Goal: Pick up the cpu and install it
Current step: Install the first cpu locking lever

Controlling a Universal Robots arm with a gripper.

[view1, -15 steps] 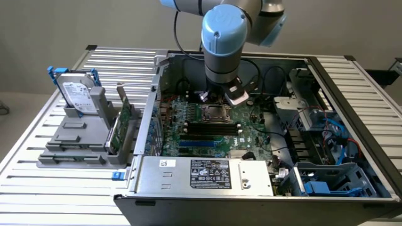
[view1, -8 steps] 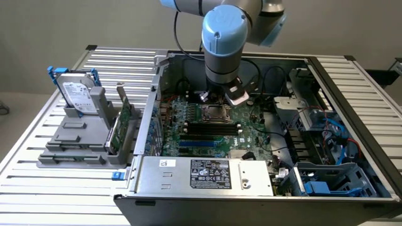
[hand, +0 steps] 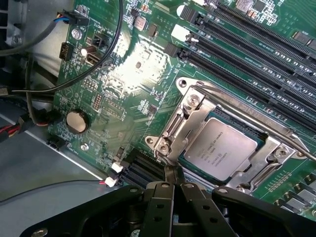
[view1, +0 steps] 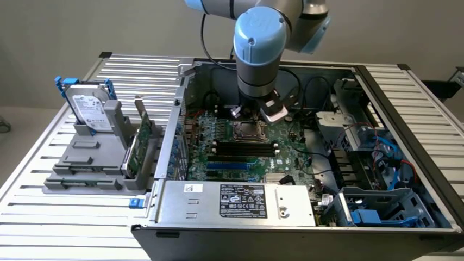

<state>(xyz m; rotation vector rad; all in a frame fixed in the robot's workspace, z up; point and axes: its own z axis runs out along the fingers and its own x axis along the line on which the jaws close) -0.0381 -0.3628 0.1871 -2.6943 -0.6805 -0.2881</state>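
Where gripper (hand: 174, 183) hovers: cpu (hand: 220, 148) nearby

Exterior view looks down on the open computer case (view1: 305, 163); wrist view hovers close over its motherboard (hand: 123, 84).

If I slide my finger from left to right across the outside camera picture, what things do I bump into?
Hard drive with blue bracket → grey holder stand → green card standing on edge → cpu sitting in its socket on the motherboard → blue cables inside the case.
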